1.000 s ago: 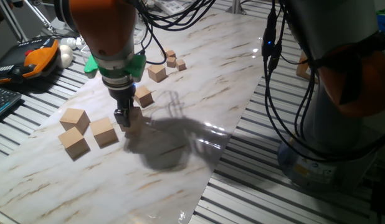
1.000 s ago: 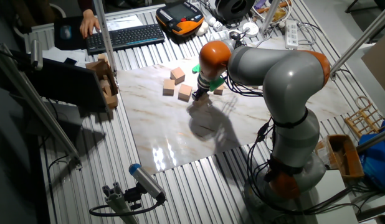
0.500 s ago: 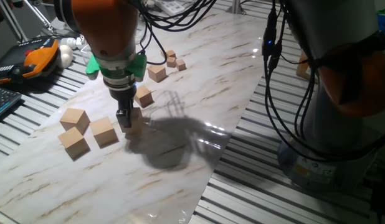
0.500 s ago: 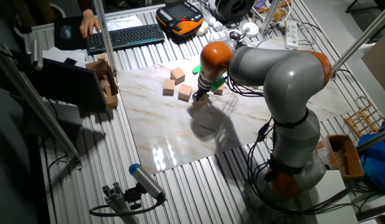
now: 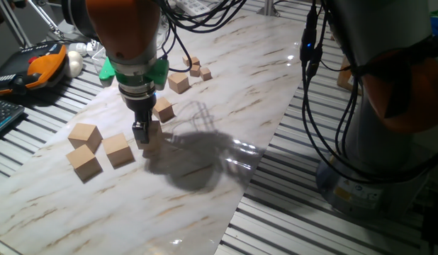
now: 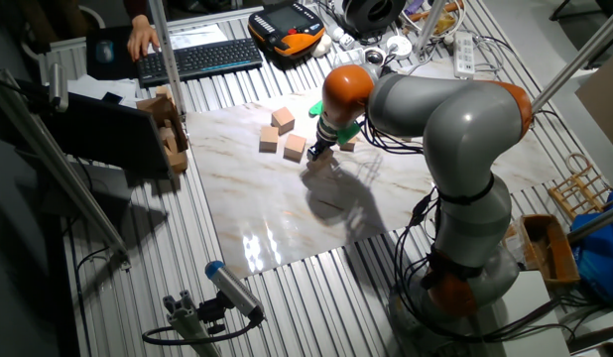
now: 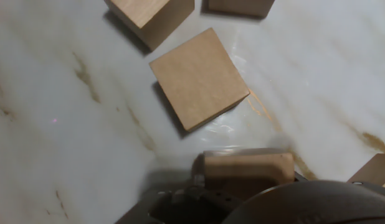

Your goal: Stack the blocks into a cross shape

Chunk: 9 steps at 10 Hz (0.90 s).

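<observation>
Marble-patterned tabletop (image 5: pixel 226 92) carries the blocks: one block (image 5: pixel 149 133) clamped in the gripper (image 5: pixel 142 133) (fingers closed on it), three more (image 5: pixel 118 150) (image 5: pixel 85 161) (image 5: pixel 84 134) near its nine o'clock, smaller cubes (image 5: pixel 178 83) toward twelve.

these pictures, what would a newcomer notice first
The orange and grey arm leaning over the marble tabletop, its gripper down on a wooden block. Three more large blocks sit clustered just beside it, near the tabletop's edge.
</observation>
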{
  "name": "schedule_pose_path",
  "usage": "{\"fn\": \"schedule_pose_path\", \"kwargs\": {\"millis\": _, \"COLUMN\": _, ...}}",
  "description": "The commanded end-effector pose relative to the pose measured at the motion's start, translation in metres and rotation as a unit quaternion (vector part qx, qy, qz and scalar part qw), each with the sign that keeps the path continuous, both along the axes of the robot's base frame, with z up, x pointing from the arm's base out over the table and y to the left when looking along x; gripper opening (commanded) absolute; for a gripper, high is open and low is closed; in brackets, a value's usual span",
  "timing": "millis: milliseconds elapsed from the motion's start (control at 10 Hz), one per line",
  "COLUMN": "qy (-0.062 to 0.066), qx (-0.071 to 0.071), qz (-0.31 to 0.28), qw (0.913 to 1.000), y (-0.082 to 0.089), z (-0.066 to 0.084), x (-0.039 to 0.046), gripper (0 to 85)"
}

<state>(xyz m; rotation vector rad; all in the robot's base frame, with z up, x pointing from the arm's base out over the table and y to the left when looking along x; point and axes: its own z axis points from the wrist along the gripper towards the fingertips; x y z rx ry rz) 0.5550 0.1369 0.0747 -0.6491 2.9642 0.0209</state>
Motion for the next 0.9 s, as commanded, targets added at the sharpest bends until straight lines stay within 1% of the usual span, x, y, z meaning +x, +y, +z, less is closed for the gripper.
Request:
{"fn": "schedule_pose_path", "kwargs": {"millis": 0, "qy": -0.001, "qx": 0.0, "qz": 0.0, "qw": 1.0, "y": -0.0003, "z": -0.0002, "x": 0.0001, "gripper": 0.0}}
{"fn": "schedule_pose_path", "kwargs": {"millis": 100, "qy": 0.0, "qx": 0.001, "qz": 0.0, "qw": 1.0, "y": -0.0004, "z": -0.001, "x": 0.0006, "gripper": 0.0}}
{"fn": "schedule_pose_path", "kwargs": {"millis": 300, "qy": -0.002, "qx": 0.001, "qz": 0.004, "qw": 1.0, "y": -0.0019, "z": -0.0023, "x": 0.0026, "gripper": 0.0}}
{"fn": "schedule_pose_path", "kwargs": {"millis": 400, "qy": -0.001, "qx": 0.003, "qz": 0.005, "qw": 1.0, "y": -0.0019, "z": -0.0023, "x": 0.0026, "gripper": 0.0}}
{"fn": "schedule_pose_path", "kwargs": {"millis": 600, "qy": -0.01, "qx": -0.004, "qz": 0.003, "qw": 0.9999, "y": -0.0019, "z": -0.0023, "x": 0.0026, "gripper": 0.0}}
{"fn": "schedule_pose_path", "kwargs": {"millis": 700, "qy": -0.009, "qx": -0.003, "qz": 0.005, "qw": 0.9999, "y": -0.0019, "z": -0.0023, "x": 0.0026, "gripper": 0.0}}
{"fn": "schedule_pose_path", "kwargs": {"millis": 800, "qy": -0.002, "qx": 0.001, "qz": 0.007, "qw": 1.0, "y": -0.0023, "z": -0.0019, "x": 0.0027, "gripper": 0.0}}
